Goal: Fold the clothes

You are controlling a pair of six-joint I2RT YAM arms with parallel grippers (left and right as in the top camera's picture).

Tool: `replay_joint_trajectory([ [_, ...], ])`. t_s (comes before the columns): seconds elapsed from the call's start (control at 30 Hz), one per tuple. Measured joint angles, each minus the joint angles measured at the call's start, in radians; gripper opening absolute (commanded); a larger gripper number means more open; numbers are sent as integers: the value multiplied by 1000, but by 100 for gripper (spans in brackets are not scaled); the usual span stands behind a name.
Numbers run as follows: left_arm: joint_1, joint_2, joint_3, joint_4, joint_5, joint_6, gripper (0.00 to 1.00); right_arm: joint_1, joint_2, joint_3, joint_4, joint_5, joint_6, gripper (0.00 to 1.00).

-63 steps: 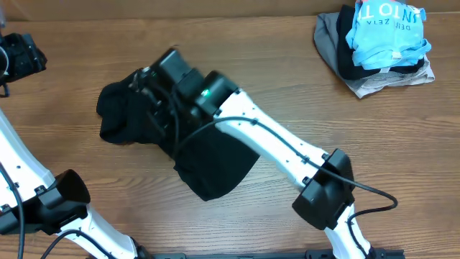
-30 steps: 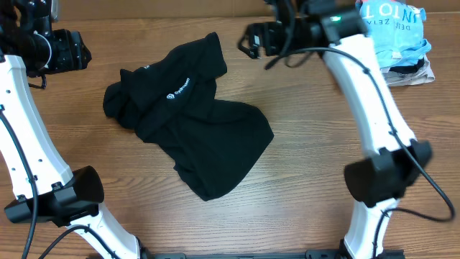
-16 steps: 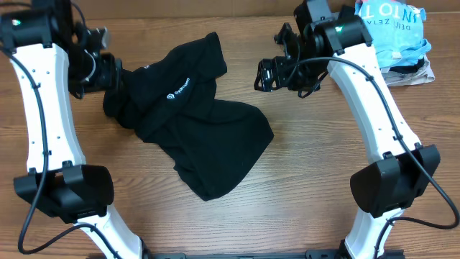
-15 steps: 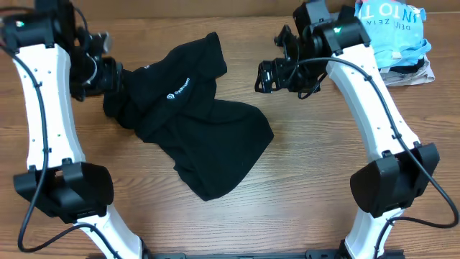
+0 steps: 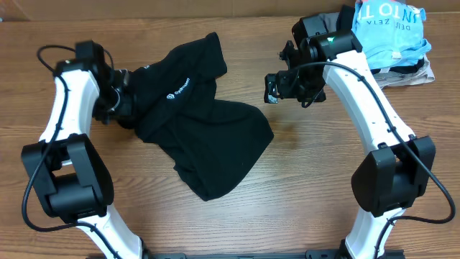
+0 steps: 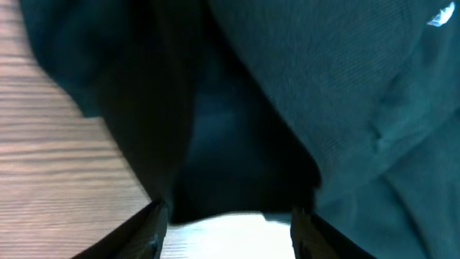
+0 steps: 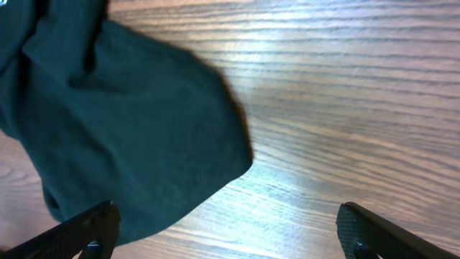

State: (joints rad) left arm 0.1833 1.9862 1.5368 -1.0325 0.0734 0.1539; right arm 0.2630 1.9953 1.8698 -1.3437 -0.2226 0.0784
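overhead / shirt: black T-shirt (image 5: 190,119) lies crumpled, centre-left of frame, on the wooden table (image 5: 302,187). White chest logo (image 5: 177,89) faces up. One lobe runs toward upper centre, another toward lower centre.
overhead / left arm: left gripper (image 5: 118,104) sits at the shirt's left edge, upper left of frame, touching the bunched fabric there. Finger opening can't be read from this view.
overhead / right arm: right gripper (image 5: 277,83) is upper right of centre, over bare wood, just right of the shirt's upper lobe and apart from it. Nothing seen between its fingers; jaw gap unclear here.
overhead / pile: stack of folded garments (image 5: 381,43) in the upper right corner, light-blue shirt (image 5: 388,29) with white lettering on top, well apart from the black one.
left wrist: dark fabric (image 6: 287,108) fills nearly the whole frame, pressed close to the camera. Both fingertips (image 6: 154,219) show at the bottom edge, set about half open, with cloth right above them. Strip of wood at left.
right wrist: fingertips (image 7: 97,226) at the bottom corners, spread wide, holding nothing. A rounded shirt edge (image 7: 129,137) fills the left half of frame; bare wood fills the right half.
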Motion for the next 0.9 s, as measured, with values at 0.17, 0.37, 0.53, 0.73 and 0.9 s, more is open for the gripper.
replay_joint_trajectory([
  [0.17, -20, 0, -127, 135, -1, 6, 45, -7, 0, 0, 19, 4, 0, 100],
  [0.37, -26, 0, -173, 187, -3, 8, 27, -7, 0, 0, 35, 5, 0, 100],
  [0.53, -26, 0, -173, 195, -3, 0, 9, -7, 0, 0, 47, 5, 0, 100],
  [0.73, -26, 0, -81, 108, -30, -23, 4, -7, 0, 0, 50, 6, 0, 100],
  [0.9, -26, 0, 83, -56, -33, -28, 34, -7, 0, 0, 51, 5, 0, 100],
])
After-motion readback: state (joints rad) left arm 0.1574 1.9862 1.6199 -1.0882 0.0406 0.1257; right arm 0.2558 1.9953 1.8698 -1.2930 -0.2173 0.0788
